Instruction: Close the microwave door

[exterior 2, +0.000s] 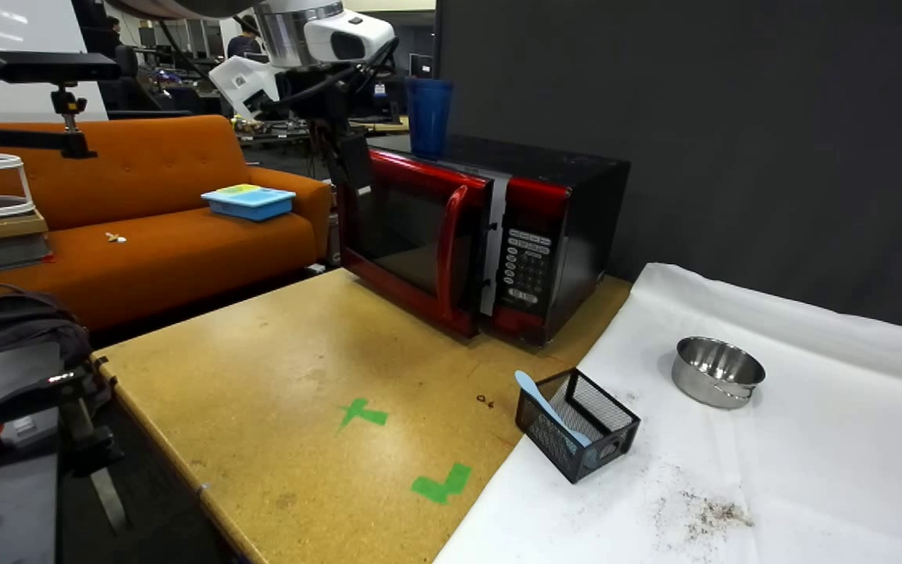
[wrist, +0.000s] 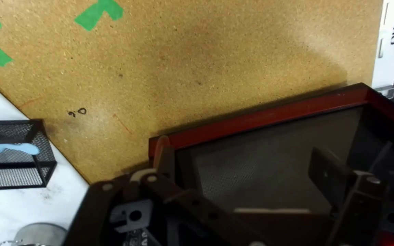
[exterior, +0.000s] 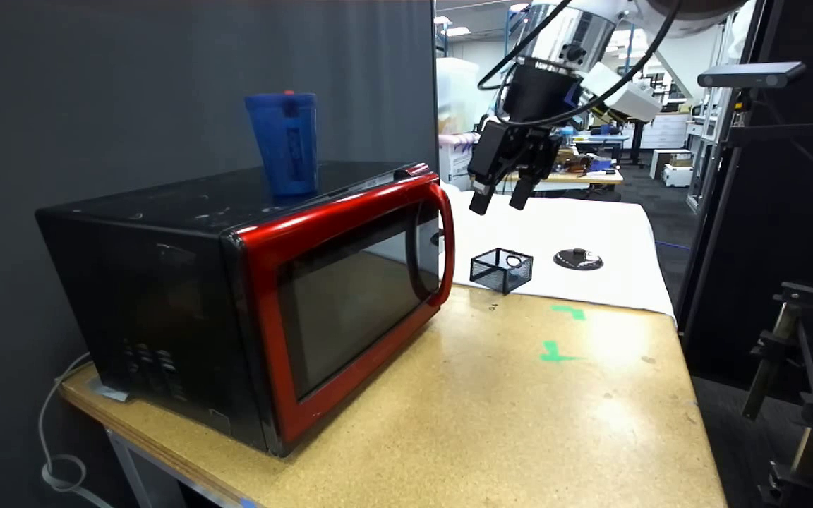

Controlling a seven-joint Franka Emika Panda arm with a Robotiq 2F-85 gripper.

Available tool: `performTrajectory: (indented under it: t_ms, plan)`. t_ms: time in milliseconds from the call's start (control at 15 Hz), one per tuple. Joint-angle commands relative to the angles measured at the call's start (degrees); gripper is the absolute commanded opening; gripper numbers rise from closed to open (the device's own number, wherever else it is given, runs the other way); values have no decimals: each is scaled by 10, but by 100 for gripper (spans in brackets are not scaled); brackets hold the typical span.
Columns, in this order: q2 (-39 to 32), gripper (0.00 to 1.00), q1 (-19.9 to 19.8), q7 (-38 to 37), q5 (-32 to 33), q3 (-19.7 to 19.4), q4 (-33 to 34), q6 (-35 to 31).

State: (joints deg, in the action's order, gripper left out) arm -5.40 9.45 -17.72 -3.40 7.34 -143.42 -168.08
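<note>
- Robot arm (exterior: 562, 39): cut off by the top edge in both exterior views.
- Microwave door (wrist: 268, 164): partly hidden by the gripper (wrist: 239, 149) in the wrist view.
- Mesh basket (wrist: 19, 176): cut off by that view's left edge.
- Metal bowl (wrist: 41, 234): likewise, by the bottom edge.

The microwave door (exterior: 346, 307) is gleaming red around a dark window (exterior: 358, 289); the microwave (exterior: 156, 317) is showing black sides. The cup (exterior: 285, 144) is displaying blue. Speckled tan is covering the table (exterior: 491, 395), where tape marks (exterior 2: 429, 489) are standing out green. The basket (exterior 2: 541, 431) is wearing black mesh, the pot (exterior 2: 703, 385) is shining silver, the sofa (exterior 2: 146, 171) is glowing orange.
</note>
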Motion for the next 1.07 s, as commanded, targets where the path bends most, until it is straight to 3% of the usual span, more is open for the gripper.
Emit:
performTrajectory:
  t_ms: [0,67,133,200,267,467,667,867,1000]
  plan:
    - [-13,100,16,13,30,6,-17,-92]
    - [-19,100,24,8,48,2,-19,-113]
    - [-29,93,33,4,71,-8,-17,-133]
    - [-37,74,46,-2,100,-28,-14,-151]
    - [-44,68,57,-3,117,-45,-10,-165]
    - [-74,45,117,5,153,-148,17,-201]
    - [-111,27,167,12,141,-213,47,-229]
    - [-143,5,204,8,130,-234,68,-243]
    - [-161,0,226,6,125,-247,78,-253]
